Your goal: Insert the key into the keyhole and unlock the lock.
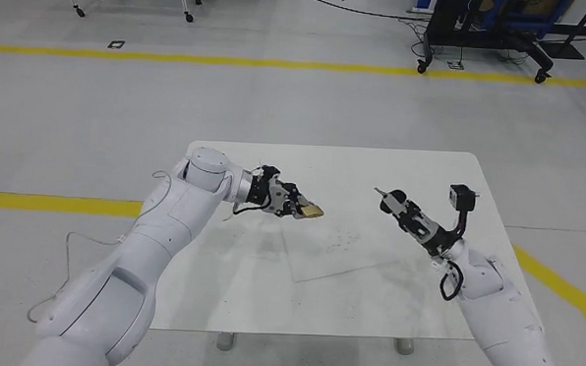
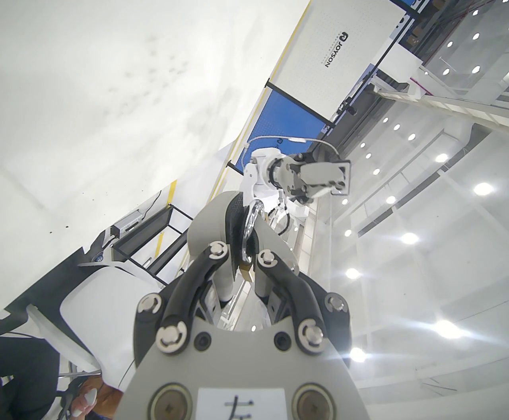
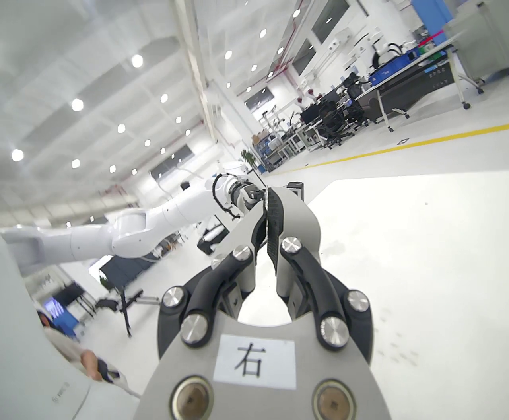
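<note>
While your left gripper hangs above the left half of the counter, its jaws are clamped on the brass lock, which juts out toward the middle and is held clear of the counter top. From the left wrist you can see a silver curve of shackle and a bit of brass caught between the jaws. You cannot tell from here which face carries the keyhole.

Between the two arms lies a stretch of bare counter, so lock and key are well apart. To the right, your right gripper hovers over the counter's right half. Its jaws are pressed together on the key, whose thin tip pokes out toward the lock.

By the look of it, both pieces are in hand and lifted, and you are at the approach, with insertion not yet begun. The next move calls for lining the key's blade up with the keyhole, then closing the gap slowly along that line. The left arm must hold the lock rigid so it does not swing on its shackle. The turn to unlock comes only after the key is fully seated.
</note>
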Robot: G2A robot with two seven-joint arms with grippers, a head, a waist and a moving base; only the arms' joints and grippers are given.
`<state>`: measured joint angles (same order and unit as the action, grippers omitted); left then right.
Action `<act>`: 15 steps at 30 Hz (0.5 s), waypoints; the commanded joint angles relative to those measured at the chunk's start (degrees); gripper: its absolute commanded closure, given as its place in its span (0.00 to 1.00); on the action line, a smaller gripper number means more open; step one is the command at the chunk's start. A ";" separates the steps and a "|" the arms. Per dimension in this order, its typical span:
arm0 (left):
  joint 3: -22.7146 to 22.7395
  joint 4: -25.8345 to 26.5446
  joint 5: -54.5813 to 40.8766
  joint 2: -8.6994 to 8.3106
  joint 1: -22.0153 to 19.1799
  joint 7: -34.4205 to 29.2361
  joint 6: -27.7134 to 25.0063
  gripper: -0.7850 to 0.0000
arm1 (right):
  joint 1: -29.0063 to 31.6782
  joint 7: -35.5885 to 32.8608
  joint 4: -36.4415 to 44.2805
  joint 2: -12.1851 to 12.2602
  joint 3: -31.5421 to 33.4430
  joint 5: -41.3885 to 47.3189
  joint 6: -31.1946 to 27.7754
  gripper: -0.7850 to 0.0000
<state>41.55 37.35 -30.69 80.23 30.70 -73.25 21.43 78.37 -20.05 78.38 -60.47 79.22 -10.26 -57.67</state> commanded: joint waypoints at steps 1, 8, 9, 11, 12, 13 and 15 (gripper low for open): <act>0.50 1.61 -1.21 -0.09 1.17 -0.88 -0.89 1.00 | 1.06 2.11 5.65 -0.03 1.28 -18.83 1.17 1.00; 0.07 3.24 -5.16 0.01 2.29 -9.17 0.44 1.00 | 11.69 18.87 25.48 -0.18 7.40 -54.50 8.11 1.00; -0.78 2.72 -5.56 0.18 2.29 -8.90 0.71 1.00 | 13.72 22.06 28.25 -0.15 7.69 -59.32 8.91 1.00; -2.67 1.90 -5.88 0.54 1.72 -7.97 1.64 1.00 | 17.18 27.63 30.84 -0.02 8.84 -66.59 10.99 1.00; -3.58 1.72 -6.09 0.72 1.41 -7.84 1.76 1.00 | 18.47 29.38 31.66 0.07 9.19 -69.50 11.86 1.00; -4.36 1.46 -6.51 0.88 1.13 -7.90 1.70 1.00 | 19.42 30.71 32.39 0.14 9.47 -71.94 12.72 1.00; -5.88 0.95 -8.70 1.23 1.07 -8.61 1.01 1.00 | 20.87 31.45 34.12 0.33 9.79 -77.31 14.56 1.00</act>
<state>36.46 38.53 -37.98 81.29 31.70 -81.37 22.92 98.65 11.45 111.66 -60.23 88.93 -83.81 -44.05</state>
